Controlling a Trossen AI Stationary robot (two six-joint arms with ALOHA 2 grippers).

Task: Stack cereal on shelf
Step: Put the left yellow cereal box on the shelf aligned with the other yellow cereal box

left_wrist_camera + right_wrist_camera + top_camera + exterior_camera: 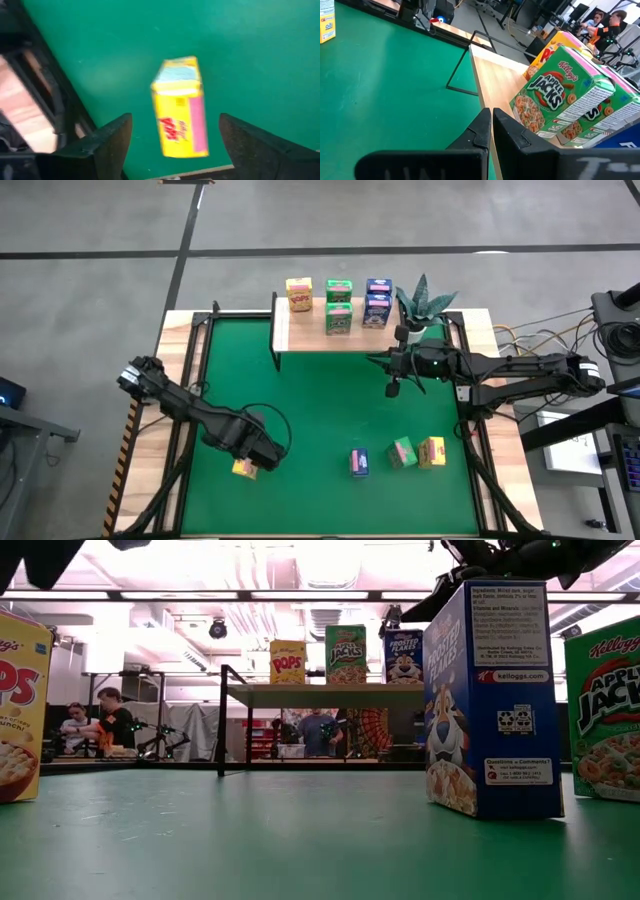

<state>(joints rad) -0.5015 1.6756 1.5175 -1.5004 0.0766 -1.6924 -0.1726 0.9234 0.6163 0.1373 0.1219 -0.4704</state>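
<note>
The shelf (310,338) stands at the far edge of the mat. On its pale plank stand a yellow cereal box (299,294), two green ones (339,305) and two blue ones (377,301). A blue box (359,462), a green box (402,452) and a yellow box (432,451) stand on the mat near the front. My left gripper (252,460) (175,117) is open above another yellow box (180,107), one finger on either side and neither touching. That box stands on the mat. My right gripper (392,387) (491,112) is shut and hovers before the shelf's right end.
A spiky potted plant (425,305) stands at the shelf's right end, just beyond my right arm. Black frame rails (195,370) run along the mat's left and right sides. Open green mat (320,410) lies between the shelf and the front boxes. People sit in the room behind.
</note>
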